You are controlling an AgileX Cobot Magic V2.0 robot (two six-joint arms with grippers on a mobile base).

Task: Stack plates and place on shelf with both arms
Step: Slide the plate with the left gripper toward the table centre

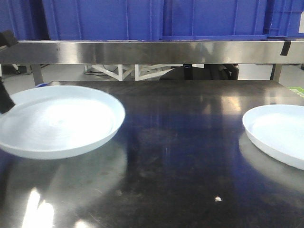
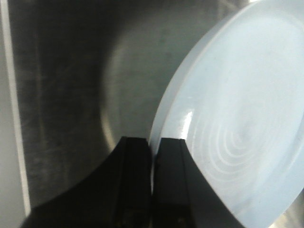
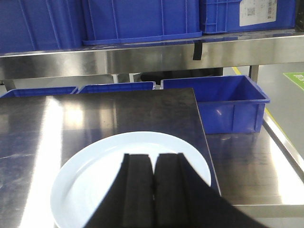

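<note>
The left plate (image 1: 59, 121) sits at the left of the counter (image 1: 180, 156), slightly tilted, and the reflection under it suggests it is lifted a little off the steel, though that is hard to confirm. The left tool (image 2: 153, 159) is pinching its rim, one finger on the inside and one on the underside, in an edge grip. The right plate (image 1: 280, 133) lies flat at the right end of the counter, well apart from the left one. The right tool (image 3: 153, 173) hangs over the right plate's near side with its fingers pressed together and nothing between them. Both plates look light, stiff and glossy. A rim pinch will probably hold, but the smooth plastic could slip or swing in the grip, so the low upturned rim is the sensible place to bite. Carried from one edge, a wide plate will tend to droop. Behind the counter runs the shelf (image 1: 152, 51), its steel front rail carrying blue crates (image 1: 104, 19).
</note>
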